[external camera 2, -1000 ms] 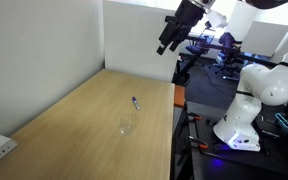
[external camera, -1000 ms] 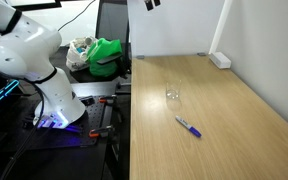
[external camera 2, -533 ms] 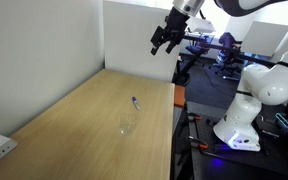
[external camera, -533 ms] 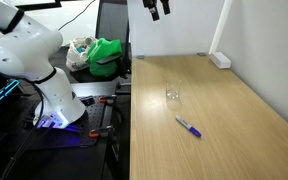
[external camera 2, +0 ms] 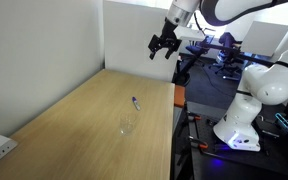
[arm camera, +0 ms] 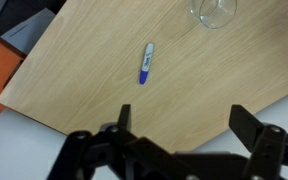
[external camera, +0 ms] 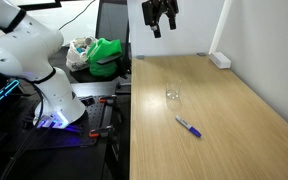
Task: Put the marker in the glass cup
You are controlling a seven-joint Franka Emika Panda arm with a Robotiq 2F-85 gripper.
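The blue-purple marker [external camera: 188, 127] lies flat on the wooden table [external camera: 234, 120], well away from its edges. It also shows in an exterior view [external camera 2: 135, 102] and in the wrist view [arm camera: 146, 63]. The clear glass cup [external camera: 172, 95] stands upright on the table, a short way from the marker; it shows too in an exterior view [external camera 2: 127, 126] and at the top edge of the wrist view [arm camera: 213, 12]. My gripper [external camera: 161, 24] hangs high in the air above the table's edge, open and empty, as both exterior views [external camera 2: 161, 50] and the wrist view [arm camera: 180, 125] show.
A white power strip [external camera: 220, 60] lies at a table corner by the wall. A green bag [external camera: 106, 55] and clutter sit beside the table near the robot base [external camera: 56, 105]. A white wall panel stands behind the table.
My gripper has come down and moved in over the table's edge; the marker and cup have not moved.
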